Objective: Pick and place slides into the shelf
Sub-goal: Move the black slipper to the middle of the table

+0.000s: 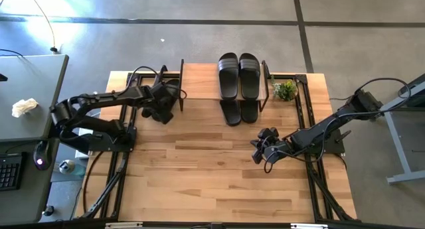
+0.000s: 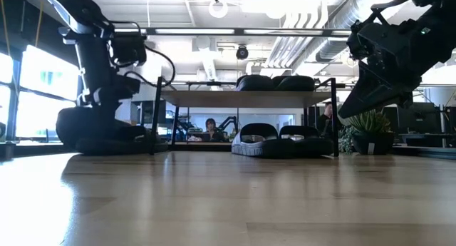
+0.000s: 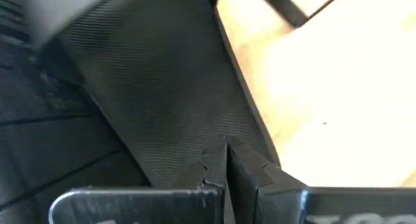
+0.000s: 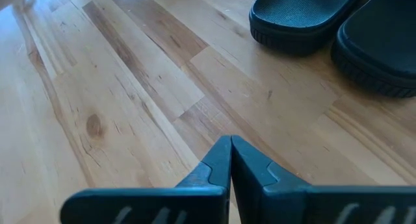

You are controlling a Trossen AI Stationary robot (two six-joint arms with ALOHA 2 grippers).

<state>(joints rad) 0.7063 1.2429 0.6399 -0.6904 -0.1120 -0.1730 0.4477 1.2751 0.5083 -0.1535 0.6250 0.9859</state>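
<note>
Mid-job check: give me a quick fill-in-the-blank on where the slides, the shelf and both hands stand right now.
1. Two slides lie on the shelf's ____ board.
2. Two more slides sit ____ that board, heels sticking out.
3. The right hand is ____ and holds nothing.
4. The potted plant stands on the shelf's ____ side in the high view.

Missing words: top; under; shut; right

Two slides (image 1: 239, 75) atop shelf (image 1: 199, 79) — two beneath
</note>
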